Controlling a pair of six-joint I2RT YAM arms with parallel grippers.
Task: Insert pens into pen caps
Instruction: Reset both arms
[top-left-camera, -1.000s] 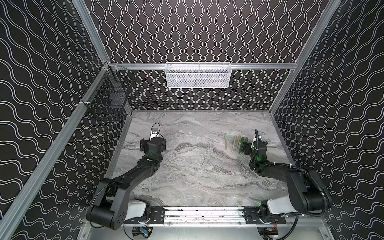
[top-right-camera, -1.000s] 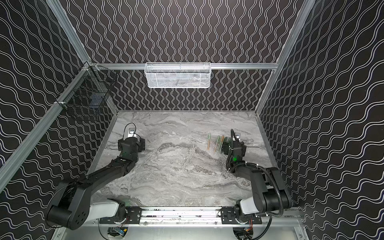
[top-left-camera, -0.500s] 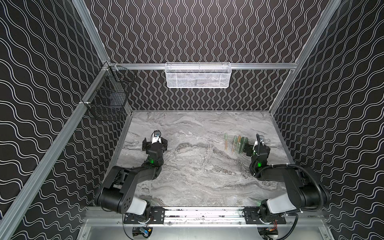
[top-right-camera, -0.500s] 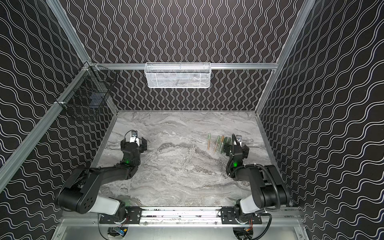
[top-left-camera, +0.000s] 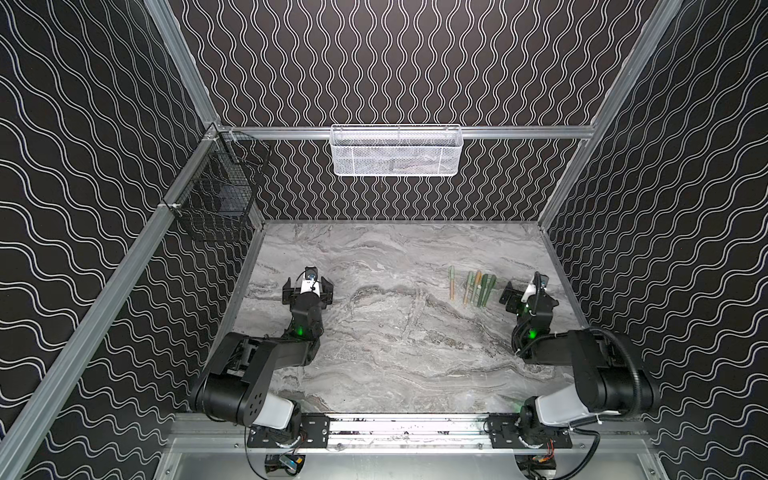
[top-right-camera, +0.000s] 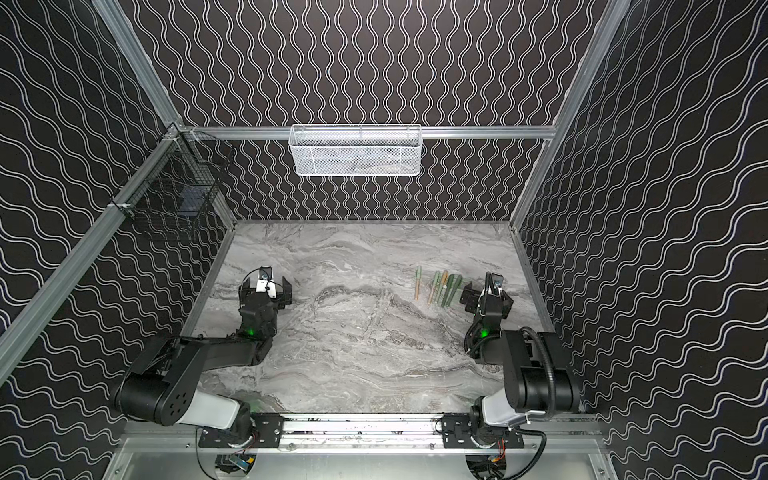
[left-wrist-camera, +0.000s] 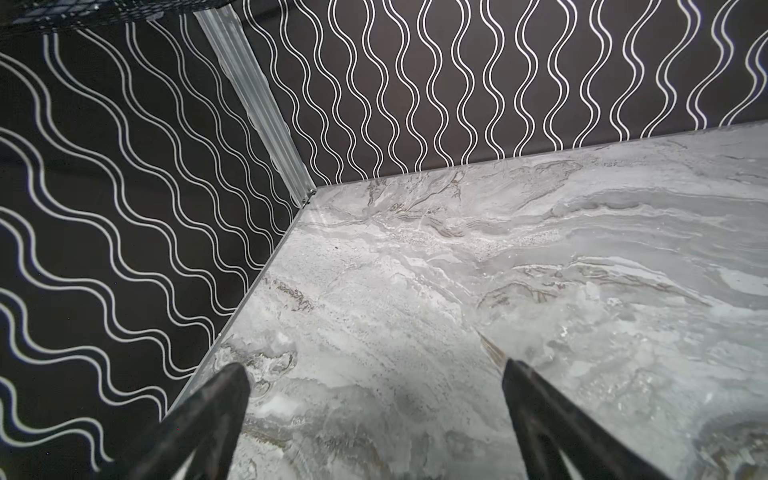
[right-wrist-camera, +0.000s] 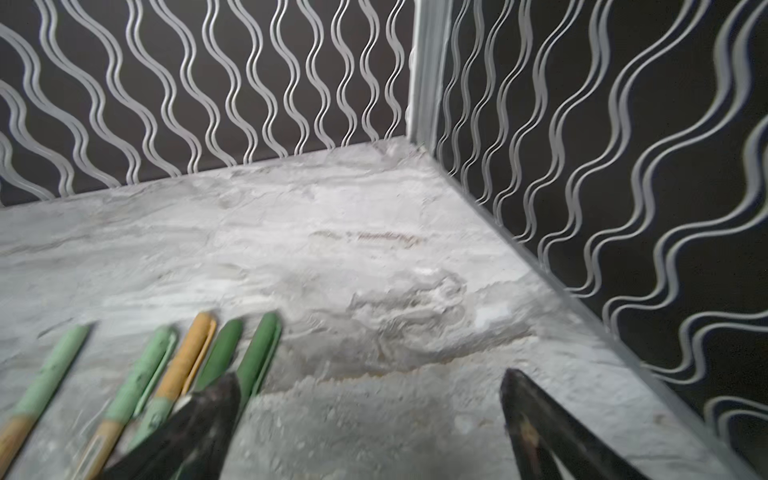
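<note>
Right wrist view shows five pens (right-wrist-camera: 104, 436) that look capped, caps (right-wrist-camera: 54, 365) seated. Your right gripper (right-wrist-camera: 370, 378) and left gripper (left-wrist-camera: 376, 368) gape empty; park without nudging the pens.

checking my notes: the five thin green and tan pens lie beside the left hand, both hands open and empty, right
No: the five thin green and tan pens lie beside the right hand, not the left hand, as both top views show. Both hands are open and empty.
</note>
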